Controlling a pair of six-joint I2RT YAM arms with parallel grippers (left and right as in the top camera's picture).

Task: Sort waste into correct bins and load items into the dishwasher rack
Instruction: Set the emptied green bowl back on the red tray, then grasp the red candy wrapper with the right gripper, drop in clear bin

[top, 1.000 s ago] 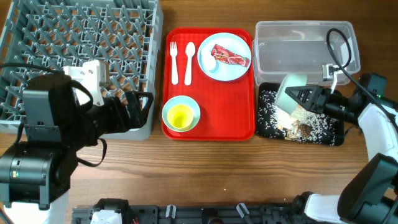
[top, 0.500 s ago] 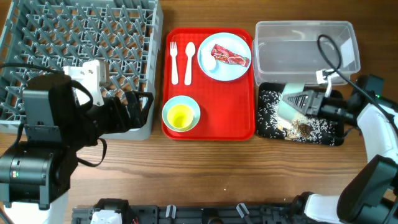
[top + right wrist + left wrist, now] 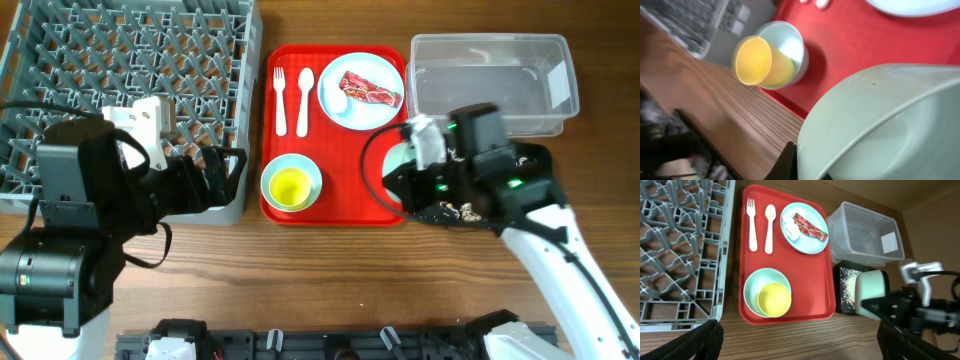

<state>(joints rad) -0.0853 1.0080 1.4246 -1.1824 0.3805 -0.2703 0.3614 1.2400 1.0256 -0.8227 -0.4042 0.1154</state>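
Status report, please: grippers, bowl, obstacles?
Left gripper open, empty, by the rack. Right gripper shut on a bowl, over the red tray's right edge. Cup in the other bowl lies between it and rack.

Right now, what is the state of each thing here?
Rack, no dishes seen.
Plate, on red tray, wrapper on it.
Cup, nested in a bowl.
Tub, open, no waste seen.
Black tray, scattered with crumbs.
Held bowl, tilted.
Right gripper, shut on held bowl.
Left gripper, open, empty.
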